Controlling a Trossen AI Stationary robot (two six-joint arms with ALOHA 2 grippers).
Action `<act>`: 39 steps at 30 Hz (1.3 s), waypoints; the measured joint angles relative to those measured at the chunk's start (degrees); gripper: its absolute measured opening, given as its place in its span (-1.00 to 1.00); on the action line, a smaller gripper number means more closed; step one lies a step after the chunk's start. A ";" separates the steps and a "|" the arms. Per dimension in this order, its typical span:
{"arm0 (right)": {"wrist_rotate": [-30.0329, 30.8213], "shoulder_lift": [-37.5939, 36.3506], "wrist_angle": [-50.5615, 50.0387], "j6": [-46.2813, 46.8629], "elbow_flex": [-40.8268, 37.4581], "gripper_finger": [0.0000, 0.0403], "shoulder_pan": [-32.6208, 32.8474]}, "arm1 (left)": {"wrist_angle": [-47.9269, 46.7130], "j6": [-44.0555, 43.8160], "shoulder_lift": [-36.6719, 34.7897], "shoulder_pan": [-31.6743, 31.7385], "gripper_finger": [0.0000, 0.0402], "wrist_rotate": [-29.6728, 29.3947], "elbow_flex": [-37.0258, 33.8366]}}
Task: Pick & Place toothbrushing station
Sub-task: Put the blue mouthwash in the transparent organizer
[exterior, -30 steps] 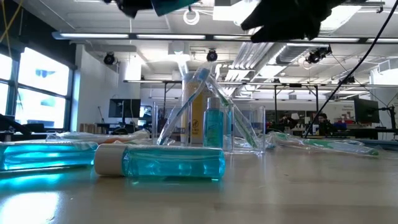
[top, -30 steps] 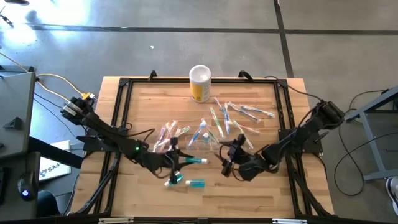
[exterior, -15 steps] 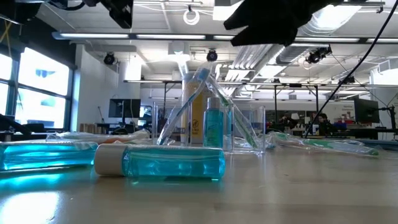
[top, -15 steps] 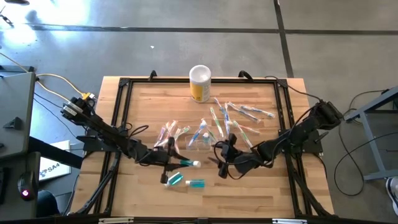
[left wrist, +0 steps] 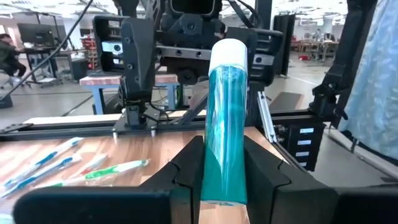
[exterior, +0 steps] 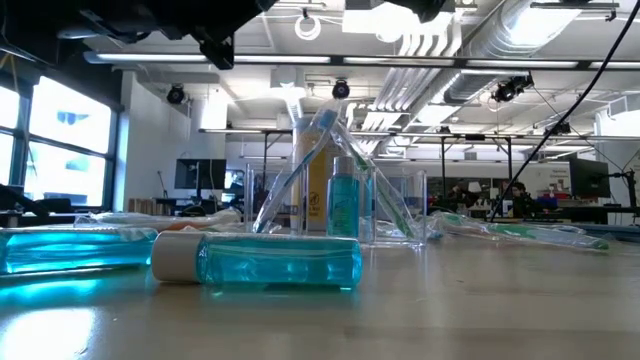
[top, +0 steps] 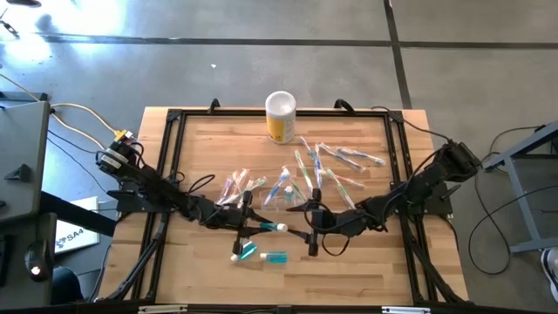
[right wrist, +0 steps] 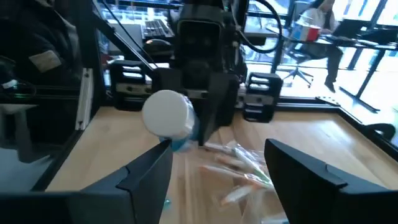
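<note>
My left gripper is shut on a teal bottle with a white cap, held above the table's near middle. My right gripper is open and empty just to the right of the cap, facing it; the cap shows between its fingers. Two more teal bottles lie flat on the table near the front, and one also shows in the low view. Pastel toothbrushes lie in loose heaps. A clear stand holds brushes at the middle. My left gripper pinches the bottle's body near its tail end between the two fingers. The fingers come level from the table's left and lie along the bottle. The bottle sticks out forward, cap end toward the table's right, lifted clear of the table.
A yellow can with a white lid stands at the far middle. A black frame runs along the table's edges. Bare wood lies at the near right corner and far left.
My right gripper has gone toward the table's left, up to the cap of the held bottle, staying open. My left gripper has kept its hold and stayed almost in place; the bottle and right gripper stand closer together.
</note>
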 joint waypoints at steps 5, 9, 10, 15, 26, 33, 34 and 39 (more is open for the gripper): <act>-4.77 0.00 1.90 -1.16 0.02 0.23 -0.46 | -0.45 -1.08 0.90 1.46 -0.65 -0.07 0.04; -7.05 0.00 2.57 -1.56 0.02 0.23 -1.22 | -0.87 -1.49 0.87 2.13 -0.65 -0.41 0.06; -7.62 0.00 2.60 -1.55 0.02 0.23 -1.49 | -0.97 -1.49 0.87 2.09 -0.65 -0.59 0.04; -8.32 0.00 2.41 -1.08 0.02 0.23 -2.43 | -1.32 -0.55 0.87 2.05 -0.65 -1.37 0.55; -8.38 0.00 2.02 -1.10 0.02 -0.16 -2.78 | -2.63 0.75 0.85 2.05 -0.65 -1.66 1.57; -8.10 -0.02 0.27 -1.62 0.02 -0.56 -2.78 | -2.74 1.33 0.85 2.03 -0.65 -2.03 1.55; -8.08 -0.02 0.25 -1.62 0.02 -0.56 -2.76 | -2.76 1.35 0.85 2.03 -0.65 -2.03 1.55; -7.98 0.00 -0.11 -1.67 0.02 -0.56 -2.76 | -4.19 1.34 0.79 2.05 -0.60 -1.89 1.55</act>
